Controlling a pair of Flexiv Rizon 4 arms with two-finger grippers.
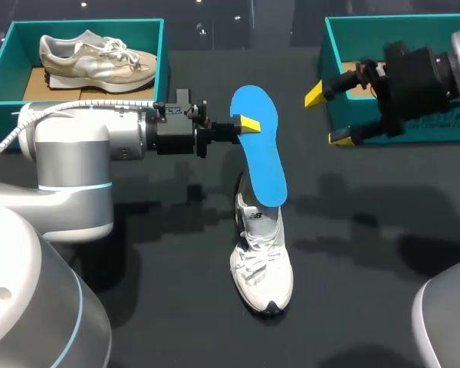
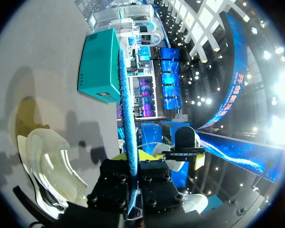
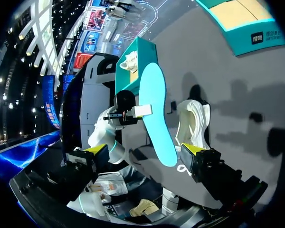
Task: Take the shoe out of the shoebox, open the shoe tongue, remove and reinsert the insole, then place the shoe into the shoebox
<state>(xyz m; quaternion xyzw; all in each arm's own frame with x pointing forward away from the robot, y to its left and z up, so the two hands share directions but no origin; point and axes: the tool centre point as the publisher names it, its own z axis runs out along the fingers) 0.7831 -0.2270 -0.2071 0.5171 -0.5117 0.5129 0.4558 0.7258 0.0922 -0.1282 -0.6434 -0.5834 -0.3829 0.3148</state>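
Observation:
My left gripper (image 1: 247, 125) is shut on the left edge of a blue insole (image 1: 261, 153) and holds it roughly level over the table's middle. The insole's near end overlaps the heel opening of a white shoe (image 1: 262, 264) that lies on the dark table, toe towards the front. In the left wrist view the insole (image 2: 126, 104) runs edge-on out from between the fingers, with the shoe (image 2: 47, 166) beside it. My right gripper (image 1: 327, 116) hangs open by the right teal shoebox (image 1: 330, 46). From the right wrist, that gripper (image 3: 145, 149) faces the insole (image 3: 154, 109) and the shoe (image 3: 192, 121).
A second teal shoebox (image 1: 84, 23) at the back left holds a beige shoe (image 1: 96, 60). The right box shows a brown floor. Dark tabletop lies on both sides of the white shoe.

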